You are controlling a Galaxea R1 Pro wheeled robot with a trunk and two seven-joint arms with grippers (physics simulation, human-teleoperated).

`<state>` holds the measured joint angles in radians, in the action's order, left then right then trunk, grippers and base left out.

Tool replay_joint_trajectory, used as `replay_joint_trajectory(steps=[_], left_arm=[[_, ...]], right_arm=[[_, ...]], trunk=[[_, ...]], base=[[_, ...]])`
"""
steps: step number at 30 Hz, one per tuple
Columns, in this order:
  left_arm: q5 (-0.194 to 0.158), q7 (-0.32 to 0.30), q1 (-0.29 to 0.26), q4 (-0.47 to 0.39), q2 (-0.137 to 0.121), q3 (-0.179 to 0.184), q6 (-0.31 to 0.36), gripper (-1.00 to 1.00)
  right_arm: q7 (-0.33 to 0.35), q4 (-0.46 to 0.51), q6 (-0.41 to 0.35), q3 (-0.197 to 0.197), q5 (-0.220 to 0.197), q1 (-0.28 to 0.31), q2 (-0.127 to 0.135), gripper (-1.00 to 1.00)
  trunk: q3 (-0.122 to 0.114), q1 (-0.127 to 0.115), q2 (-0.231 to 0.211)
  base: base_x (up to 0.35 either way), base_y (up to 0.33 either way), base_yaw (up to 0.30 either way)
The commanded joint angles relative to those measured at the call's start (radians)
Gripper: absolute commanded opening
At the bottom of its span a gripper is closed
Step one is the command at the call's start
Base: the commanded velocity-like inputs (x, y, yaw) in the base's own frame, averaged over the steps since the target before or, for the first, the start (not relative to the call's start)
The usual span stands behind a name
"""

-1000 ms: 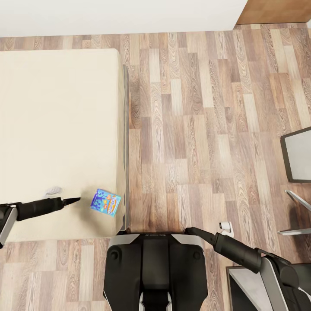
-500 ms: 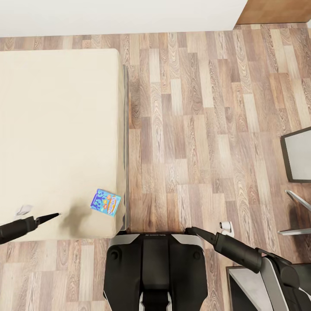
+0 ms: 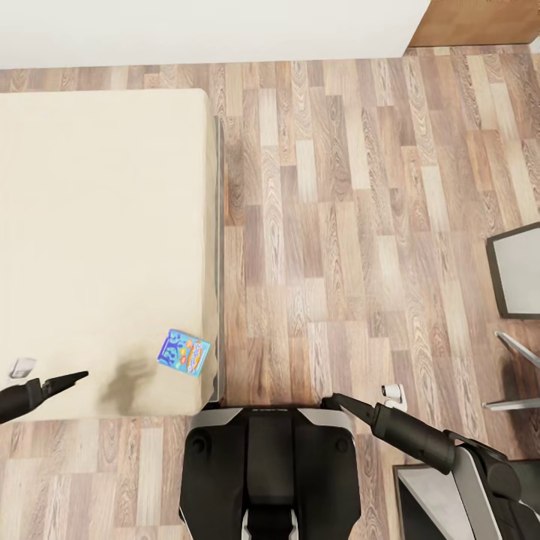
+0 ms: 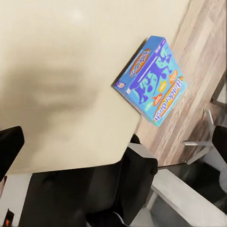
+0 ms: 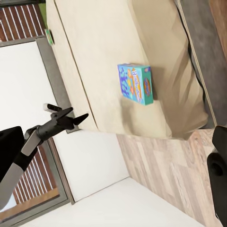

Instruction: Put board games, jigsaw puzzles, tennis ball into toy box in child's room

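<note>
Blue board game (image 3: 184, 352) on the beige bed (image 3: 97, 225), both arms hanging clear of it.

The box lies flat on the mattress near the bed's right edge, at the near corner, its cartoon cover facing up; the left wrist view shows the same blue box (image 4: 150, 80) just beside the mattress edge, with wooden floor (image 3: 352, 210) beyond it. The left gripper (image 3: 71, 379) hovers over the near left part of the bed, well apart from the game, fingers spread wide open and holding nothing. The right gripper (image 3: 343, 403) hangs over the floor just in front of the robot's dark base (image 3: 270, 472), also wide open and empty. A grey-topped piece of furniture (image 3: 517, 279) stands at the far right.
</note>
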<state>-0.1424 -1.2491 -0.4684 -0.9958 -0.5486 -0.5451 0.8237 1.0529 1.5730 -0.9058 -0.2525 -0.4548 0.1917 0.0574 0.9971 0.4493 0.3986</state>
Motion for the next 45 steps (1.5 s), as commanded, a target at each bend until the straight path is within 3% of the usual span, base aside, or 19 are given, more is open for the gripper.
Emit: replay_joint_trajectory(steps=[1, 45], left_arm=[[-0.002, -0.002, 0.001, -0.004, 0.001, 0.004, 0.018, 1.00], [-0.003, -0.008, 0.002, -0.014, 0.003, 0.013, 0.037, 1.00]], right_arm=[[0.002, 0.000, -0.004, -0.001, 0.000, 0.000, 0.000, 1.00], [0.004, -0.001, -0.001, -0.001, 0.003, 0.000, -0.001, 1.00]], trunk=[[-0.001, 0.001, 0.001], [-0.071, 0.001, 0.001]], base=[[0.000, 0.000, 0.000], [0.000, 0.000, 0.000]])
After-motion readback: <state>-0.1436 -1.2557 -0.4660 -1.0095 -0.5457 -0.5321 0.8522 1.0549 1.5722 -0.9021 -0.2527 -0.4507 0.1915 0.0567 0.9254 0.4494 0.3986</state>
